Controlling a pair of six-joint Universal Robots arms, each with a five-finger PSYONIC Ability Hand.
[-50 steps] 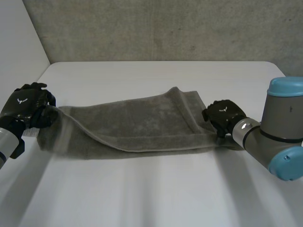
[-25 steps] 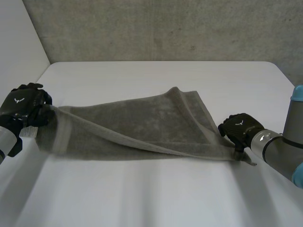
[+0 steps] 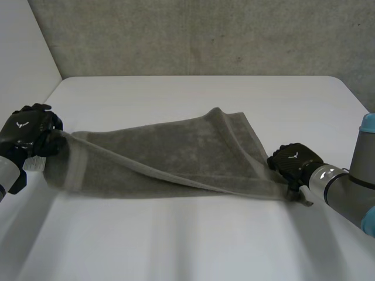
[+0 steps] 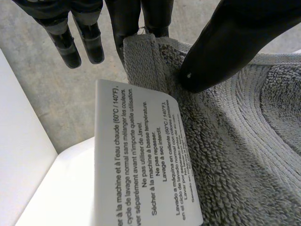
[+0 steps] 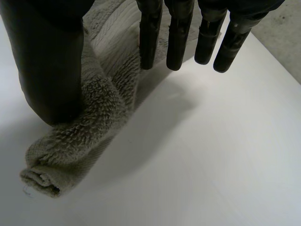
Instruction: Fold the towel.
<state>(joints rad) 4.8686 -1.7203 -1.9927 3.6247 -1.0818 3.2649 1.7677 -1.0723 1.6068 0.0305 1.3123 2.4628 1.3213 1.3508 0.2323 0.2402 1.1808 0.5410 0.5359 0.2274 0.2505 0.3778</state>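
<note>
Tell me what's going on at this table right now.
The robot holds a grey towel stretched low over the white table. The left hand pinches one end, at the corner with the white care label. The right hand pinches the opposite end, whose bunched tip lies on the table. One layer of the towel lies over another, but it is not yet a neat fold.

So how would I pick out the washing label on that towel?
Start at the white table, where a grey towel is stretched crosswise. Follow it to the end pinched by the robot's left hand; the label hangs from that corner. It is the one smooth white tab with black print against fuzzy grey cloth.
</note>
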